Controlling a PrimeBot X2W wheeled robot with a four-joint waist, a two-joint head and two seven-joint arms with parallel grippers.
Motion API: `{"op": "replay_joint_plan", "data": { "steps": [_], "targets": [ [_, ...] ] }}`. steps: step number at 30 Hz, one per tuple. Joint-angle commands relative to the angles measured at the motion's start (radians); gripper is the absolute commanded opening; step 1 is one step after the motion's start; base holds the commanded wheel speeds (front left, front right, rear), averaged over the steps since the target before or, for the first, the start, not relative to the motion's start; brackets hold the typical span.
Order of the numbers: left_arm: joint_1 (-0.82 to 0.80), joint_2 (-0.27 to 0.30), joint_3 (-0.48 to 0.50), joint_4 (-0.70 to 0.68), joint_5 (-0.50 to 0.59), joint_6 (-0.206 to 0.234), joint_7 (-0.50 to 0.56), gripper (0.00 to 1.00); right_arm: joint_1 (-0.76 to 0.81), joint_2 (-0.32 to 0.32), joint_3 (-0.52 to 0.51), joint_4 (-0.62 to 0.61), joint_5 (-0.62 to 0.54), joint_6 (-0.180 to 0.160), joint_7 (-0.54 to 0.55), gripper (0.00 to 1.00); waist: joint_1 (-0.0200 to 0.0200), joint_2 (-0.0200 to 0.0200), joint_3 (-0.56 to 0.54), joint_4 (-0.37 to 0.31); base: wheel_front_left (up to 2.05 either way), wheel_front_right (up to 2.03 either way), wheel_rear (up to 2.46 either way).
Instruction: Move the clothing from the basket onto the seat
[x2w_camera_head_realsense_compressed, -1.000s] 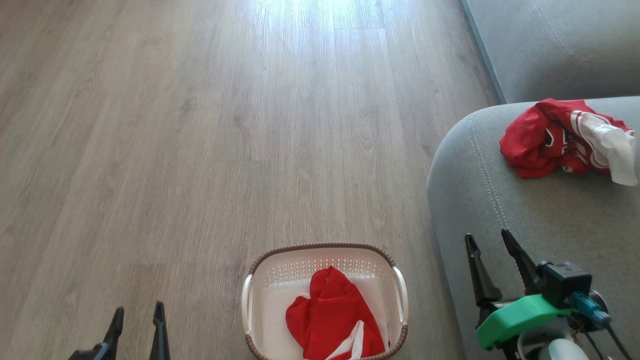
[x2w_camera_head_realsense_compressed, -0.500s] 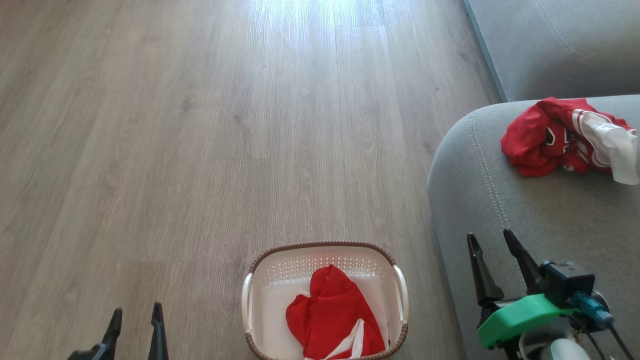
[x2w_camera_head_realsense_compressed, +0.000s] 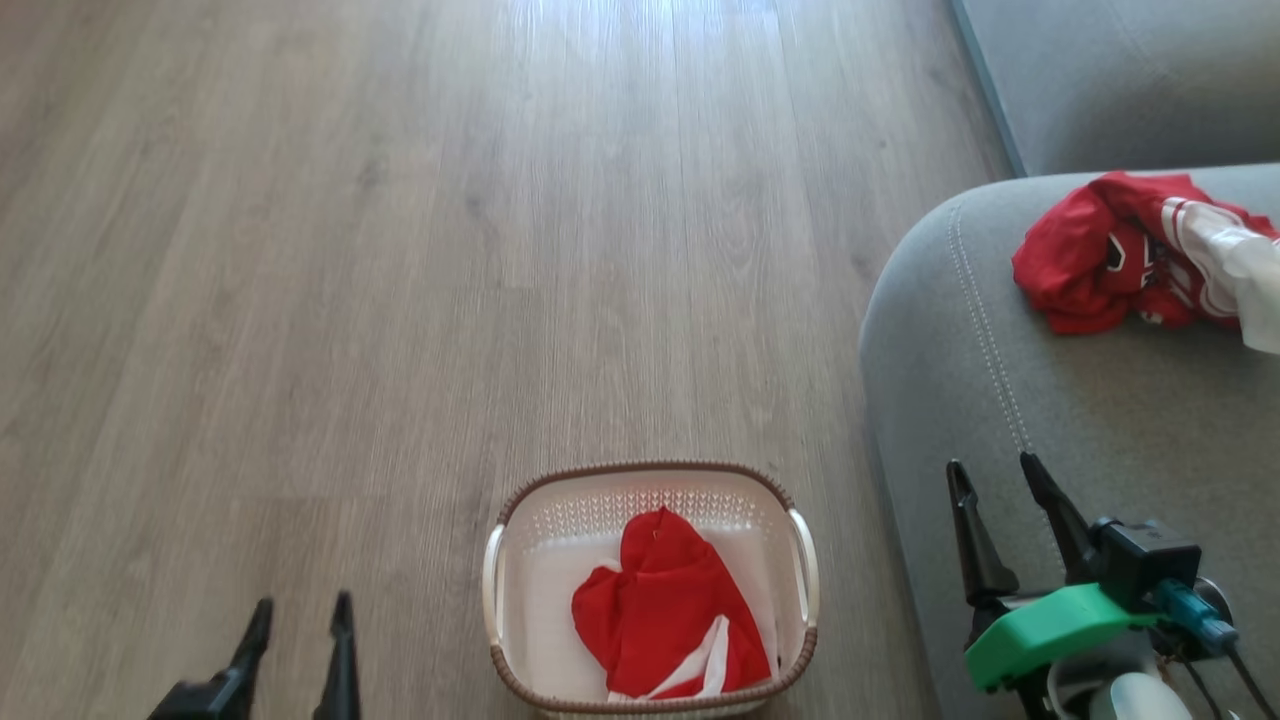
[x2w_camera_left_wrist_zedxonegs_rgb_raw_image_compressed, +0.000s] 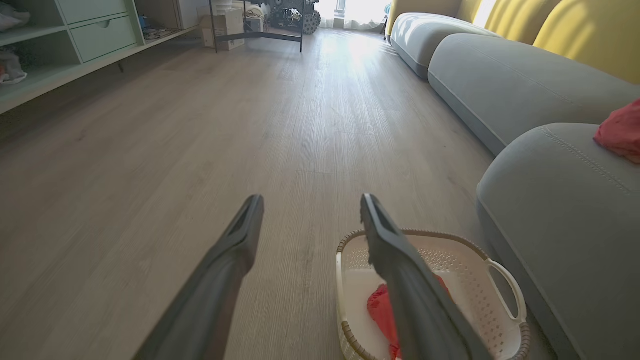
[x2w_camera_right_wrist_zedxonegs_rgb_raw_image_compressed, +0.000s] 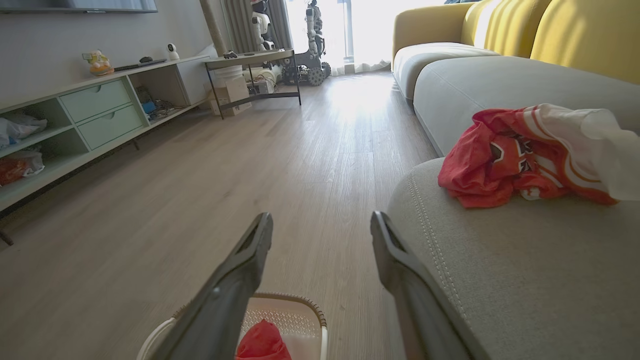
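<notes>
left pincer (x2w_camera_head_realsense_compressed: 302, 600) is hanging wide, empty, left of the basket (x2w_camera_head_realsense_compressed: 650, 466) | right pincer (x2w_camera_head_realsense_compressed: 991, 462) is hovering wide, empty, over the seat (x2w_camera_head_realsense_compressed: 1100, 450) edge | red garment (x2w_camera_head_realsense_compressed: 665, 610) is lying crumpled in the basket | judging it light, limp, drapey: a raised fold near its middle is looking the best hold | second garment (x2w_camera_head_realsense_compressed: 1080, 260) is resting farther along the seat

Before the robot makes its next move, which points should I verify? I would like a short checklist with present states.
1. Left gripper open and empty: ok.
2. Right gripper open and empty: ok.
3. Red garment uncovered in the basket: ok.
4. Basket upright on the floor: ok.
5. Seat has bare room beside the jersey: ok.
6. Nothing hidden under the red garment: cannot tell.
</notes>
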Motion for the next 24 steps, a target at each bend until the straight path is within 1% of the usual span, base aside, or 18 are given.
{"op": "replay_joint_plan", "data": {
  "steps": [1, 5, 9, 13, 14, 21, 23, 24],
  "targets": [
    [-0.072, 0.006, 0.025, -0.018, 0.014, -0.004, 0.001, 1.00, -0.057, 0.001, 0.014, -0.037, -0.011, 0.000, -0.016, 1.00, 0.0000, 0.0000, 0.016, -0.003, 0.00, 0.00, 0.00],
    [-0.125, -0.008, -0.004, -0.007, 0.032, -0.015, 0.008, 1.00, -0.088, 0.001, -0.008, -0.059, -0.023, 0.000, -0.022, 1.00, 0.0000, 0.0000, 0.076, -0.013, 0.00, 0.00, 0.00],
    [-0.200, -0.033, -0.046, 0.025, 0.054, -0.041, 0.023, 1.00, -0.136, 0.001, -0.026, -0.085, -0.049, 0.000, -0.029, 1.00, 0.0000, 0.0000, 0.155, -0.031, 0.00, 0.00, 0.00],
    [-0.296, -0.071, -0.091, 0.093, 0.074, -0.075, 0.034, 1.00, -0.192, 0.001, -0.036, -0.106, -0.065, 0.000, -0.036, 1.00, 0.0000, 0.0000, 0.240, -0.056, 0.00, 0.00, 0.00],
    [-0.296, -0.071, -0.091, 0.093, 0.074, -0.075, 0.034, 1.00, -0.192, 0.001, -0.036, -0.106, -0.065, 0.000, -0.036, 1.00, 0.0000, 0.0000, 0.240, -0.056, 0.00, 0.00, 0.00],
    [-0.467, -0.154, -0.169, 0.288, 0.102, -0.154, 0.043, 1.00, -0.292, 0.001, -0.036, -0.157, -0.072, 0.000, -0.047, 1.00, 0.0000, 0.0000, 0.388, -0.103, 0.00, 0.00, 0.00],
    [-0.521, -0.179, -0.187, 0.359, 0.107, -0.179, 0.048, 1.00, -0.323, 0.001, -0.030, -0.175, -0.083, 0.000, -0.050, 1.00, 0.0000, 0.0000, 0.433, -0.111, 0.00, 0.00, 0.00],
    [-0.576, -0.206, -0.206, 0.433, 0.115, -0.202, 0.055, 1.00, -0.349, 0.001, -0.028, -0.190, -0.095, 0.000, -0.052, 1.00, 0.0000, 0.0000, 0.480, -0.118, 0.00, 0.00, 0.00]
  ]
}}
